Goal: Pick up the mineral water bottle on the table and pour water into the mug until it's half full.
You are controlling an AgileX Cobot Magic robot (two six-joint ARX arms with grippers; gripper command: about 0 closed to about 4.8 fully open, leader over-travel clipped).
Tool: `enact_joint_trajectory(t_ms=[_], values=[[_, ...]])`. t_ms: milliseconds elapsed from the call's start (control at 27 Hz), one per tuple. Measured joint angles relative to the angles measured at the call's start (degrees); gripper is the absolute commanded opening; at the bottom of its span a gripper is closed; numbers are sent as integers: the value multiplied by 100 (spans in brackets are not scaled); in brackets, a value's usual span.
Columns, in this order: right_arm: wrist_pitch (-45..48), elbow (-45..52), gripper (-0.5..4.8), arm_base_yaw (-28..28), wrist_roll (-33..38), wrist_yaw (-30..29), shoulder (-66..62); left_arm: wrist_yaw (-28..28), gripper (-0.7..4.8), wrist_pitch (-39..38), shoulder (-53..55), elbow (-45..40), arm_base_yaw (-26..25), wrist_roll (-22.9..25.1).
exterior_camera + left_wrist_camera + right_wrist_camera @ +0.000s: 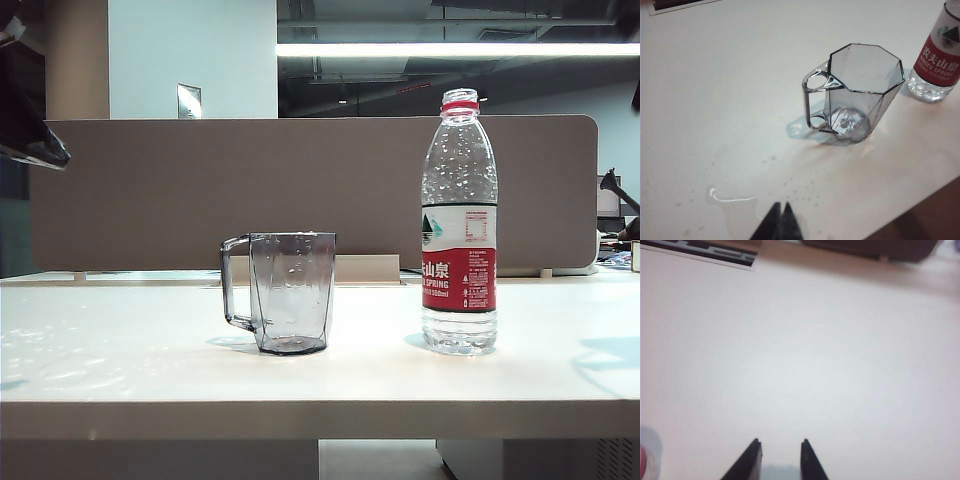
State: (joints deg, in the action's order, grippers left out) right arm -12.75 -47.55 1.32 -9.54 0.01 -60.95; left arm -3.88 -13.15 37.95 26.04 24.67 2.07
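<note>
The mineral water bottle [459, 250] stands upright on the white table [130, 350], with water in it and a red ring at its neck. The smoky faceted mug [292, 290] stands to its left with its handle turned left; it looks empty apart from droplets. In the left wrist view my left gripper [781, 206] is shut with nothing in it, hanging over the table short of the mug [860, 90] and the bottle [940, 60]. My right gripper [780, 441] is open over bare tabletop, empty. A blurred red and clear shape [645, 460] sits at that view's edge.
A puddle of spilled water [735, 207] and scattered drops lie on the table close to my left gripper. A brown partition [200, 190] runs behind the desk. A dark part of an arm [30, 140] shows at the upper left of the exterior view.
</note>
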Motion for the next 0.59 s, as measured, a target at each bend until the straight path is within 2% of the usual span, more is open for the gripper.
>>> enact_joint_trajectory(t_ms=[333,407,444,592], values=[[3115,1491,121,245,824,-44,-1021,2,-1,2,0,0,0,0],[3832,1993,112,289,1038,9,-1091,2,-1,0,0,0,0,0],[4378,2592,112,411,1169,-11,-1134,2,-1,2,0,0,2,0],[5593,3628,112,671,1561,68,-1128,2,-1,2,0,-2,0,0]])
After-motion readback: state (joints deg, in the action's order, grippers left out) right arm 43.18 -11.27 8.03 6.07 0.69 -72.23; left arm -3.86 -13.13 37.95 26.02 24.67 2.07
